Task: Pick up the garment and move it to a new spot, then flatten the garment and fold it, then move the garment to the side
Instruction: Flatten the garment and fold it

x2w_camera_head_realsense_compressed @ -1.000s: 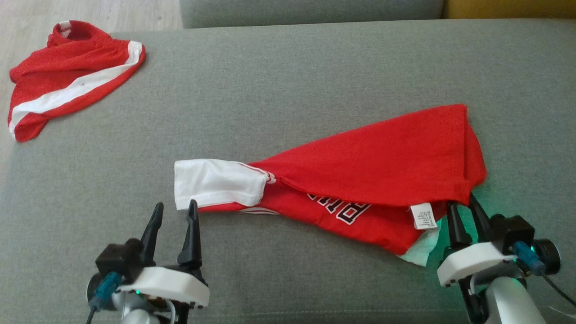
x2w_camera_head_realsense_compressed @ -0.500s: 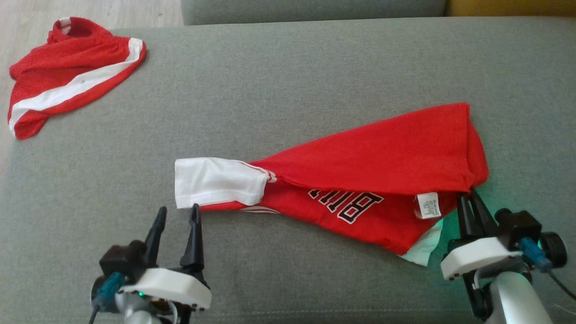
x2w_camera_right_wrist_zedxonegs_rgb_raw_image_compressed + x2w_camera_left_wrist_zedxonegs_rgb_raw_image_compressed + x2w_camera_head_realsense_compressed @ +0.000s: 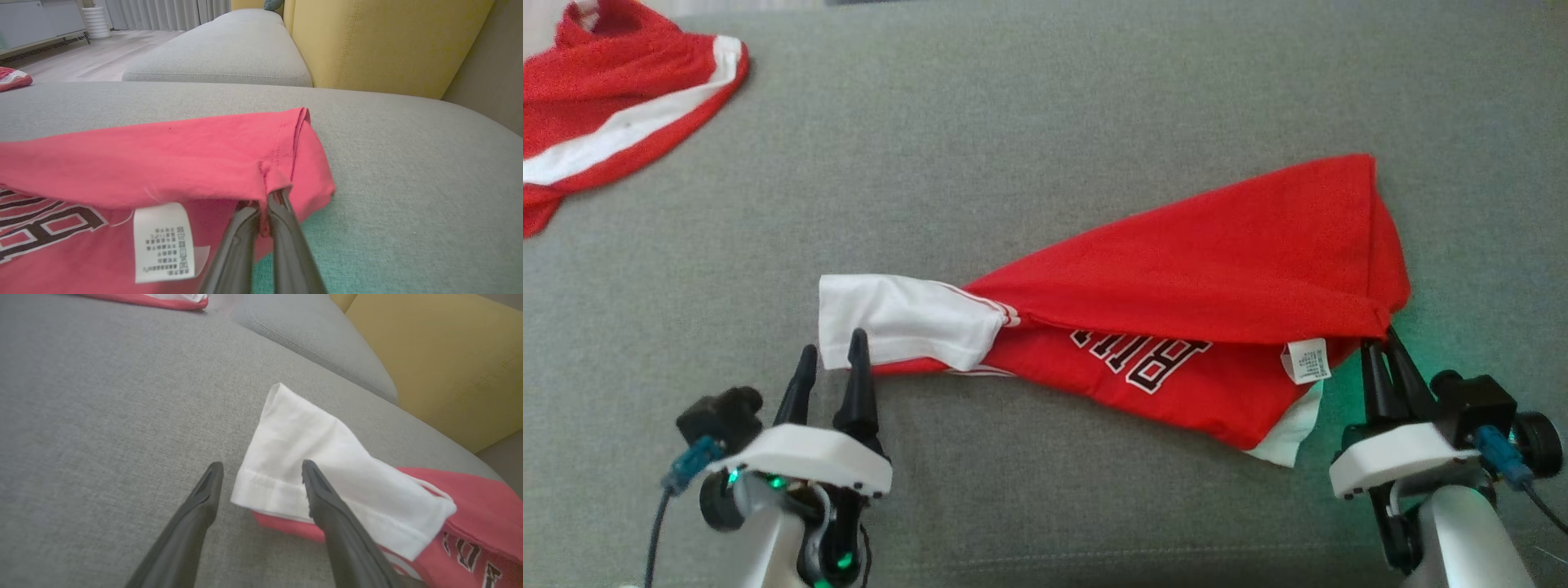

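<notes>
A grey sofa seat (image 3: 1045, 147) carries the red jersey (image 3: 1201, 269), crumpled at the middle right. A yellow cushion (image 3: 388, 41) and a pale wood floor (image 3: 94, 61) lie beyond. The camera has tipped down since a moment ago. The left claw (image 3: 832, 343), open, has come up to the white sleeve (image 3: 898, 322); the right claw (image 3: 1379, 341) has just pinched the jersey's edge. The block letters (image 3: 1143, 359) lie upside down, half covered. The white label (image 3: 1307, 362) is too small to read.
</notes>
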Motion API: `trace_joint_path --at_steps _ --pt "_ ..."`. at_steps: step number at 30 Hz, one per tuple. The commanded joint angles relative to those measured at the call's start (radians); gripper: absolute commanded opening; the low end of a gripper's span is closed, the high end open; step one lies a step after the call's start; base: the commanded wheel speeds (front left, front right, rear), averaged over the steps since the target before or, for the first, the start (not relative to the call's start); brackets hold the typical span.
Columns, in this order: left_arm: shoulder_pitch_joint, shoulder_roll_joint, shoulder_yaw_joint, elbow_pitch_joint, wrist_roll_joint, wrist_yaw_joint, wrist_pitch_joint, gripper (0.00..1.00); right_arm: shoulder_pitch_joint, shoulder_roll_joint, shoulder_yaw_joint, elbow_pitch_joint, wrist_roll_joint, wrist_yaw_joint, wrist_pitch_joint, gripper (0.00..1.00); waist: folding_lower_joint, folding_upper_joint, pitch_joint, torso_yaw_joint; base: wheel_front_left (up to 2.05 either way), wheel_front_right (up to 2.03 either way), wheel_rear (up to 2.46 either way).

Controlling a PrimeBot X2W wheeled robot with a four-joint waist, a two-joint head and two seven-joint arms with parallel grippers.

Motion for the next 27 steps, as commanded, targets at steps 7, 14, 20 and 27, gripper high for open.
trace_joint_path --at_steps 7,14,20,27 --pt "-0.086 0.005 0.047 0.022 -0.066 -0.030 -0.005 1.00 -0.046 -0.005 0.037 -0.039 0.013 0.007 -0.011 0.00 0.0000 0.0000 0.042 -0.009 0.00 0.00 0.00" --pt "-0.088 0.008 0.031 -0.019 -0.031 -0.057 -0.012 1.00 -0.050 -0.005 0.039 -0.040 0.017 0.007 -0.011 0.00 0.0000 0.0000 0.050 -0.006 0.00 0.00 0.00" --pt "-0.056 0.007 0.012 -0.076 -0.011 -0.063 -0.014 0.96 -0.056 -0.005 0.005 -0.061 0.021 0.007 -0.011 0.00 0.0000 0.0000 0.054 -0.004 0.00 0.00 0.00" --pt "-0.018 0.012 -0.010 -0.152 0.027 -0.054 -0.015 0.84 -0.056 -0.005 -0.026 -0.089 0.015 0.007 -0.011 0.00 0.0000 0.0000 0.043 -0.005 0.00 0.00 0.00"
